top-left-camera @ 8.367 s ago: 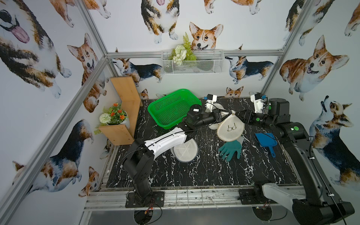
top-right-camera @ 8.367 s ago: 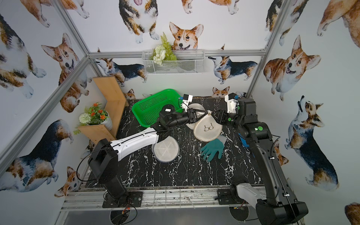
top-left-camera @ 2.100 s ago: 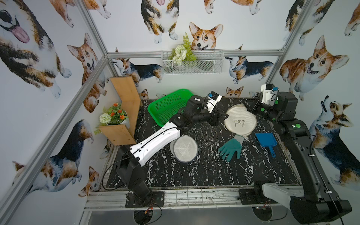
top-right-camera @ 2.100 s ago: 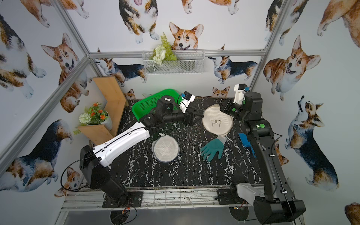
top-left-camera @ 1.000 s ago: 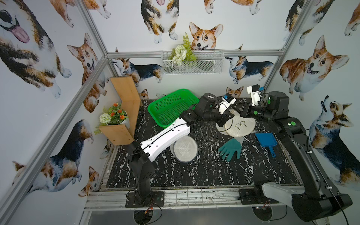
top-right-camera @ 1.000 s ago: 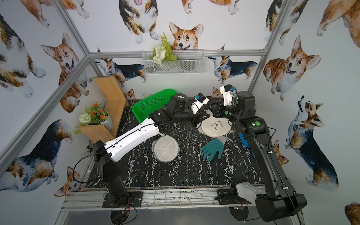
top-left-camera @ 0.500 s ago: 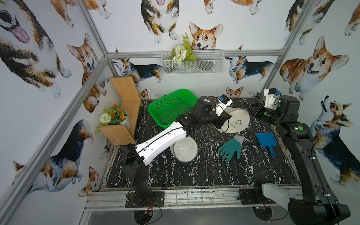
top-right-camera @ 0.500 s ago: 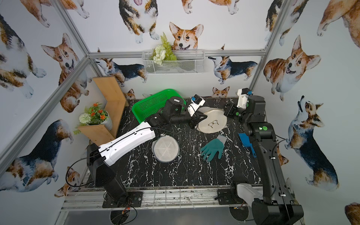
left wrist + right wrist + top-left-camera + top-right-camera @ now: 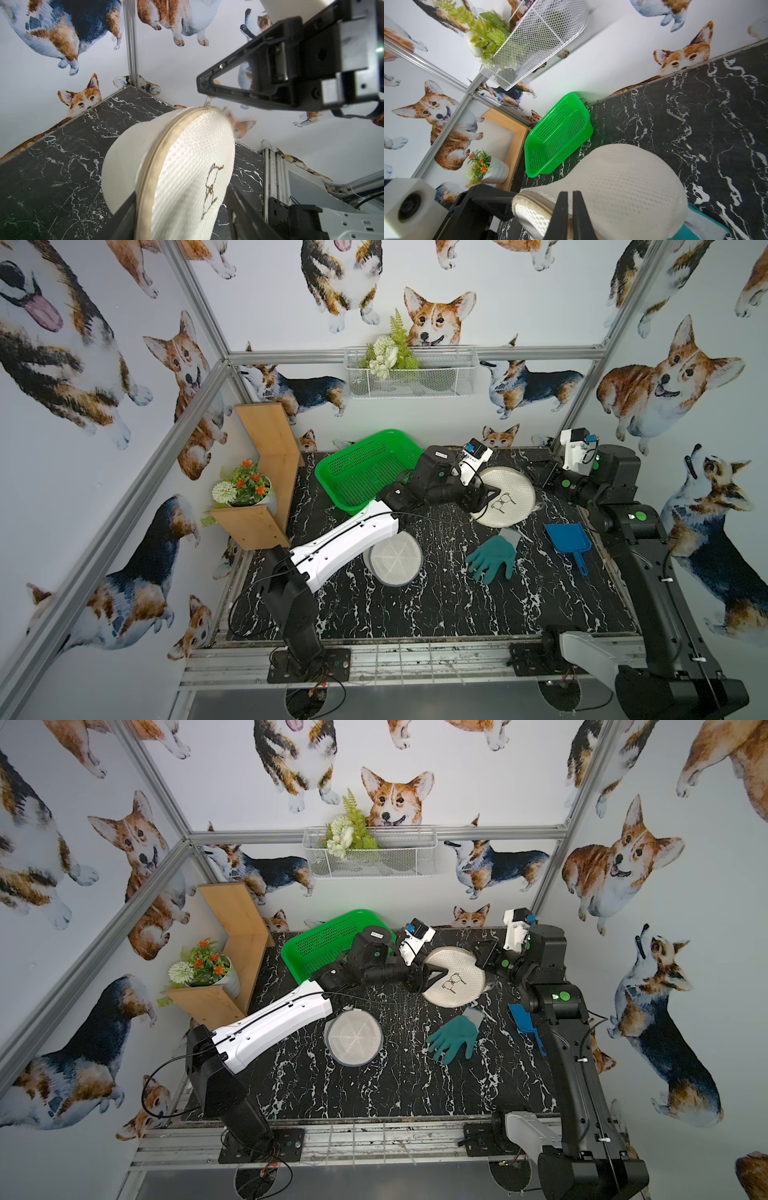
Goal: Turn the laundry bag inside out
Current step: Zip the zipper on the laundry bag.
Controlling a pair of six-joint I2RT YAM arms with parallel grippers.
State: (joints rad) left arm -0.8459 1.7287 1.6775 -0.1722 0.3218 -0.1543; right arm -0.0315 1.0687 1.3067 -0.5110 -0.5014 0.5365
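one round white mesh laundry bag point(image 9: 505, 497), held tilted: right gripper point(image 9: 570, 194) clamped on its rim, left gripper point(image 9: 488, 502) spread open. beige zip point(image 9: 153, 166) judged closed; next, pinch its metal pull point(image 9: 207, 101).

left arm point(image 9: 345, 539) white-shelled, right arm point(image 9: 648, 572) black (green dots).

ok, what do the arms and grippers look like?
Left arm: white shell on the long link, black joints and base, loose black cable. Right arm: black, green dots, pale grey base link. Left gripper: black hollow triangular fingers. Right gripper: black slim fingers. White camera block on each wrist.
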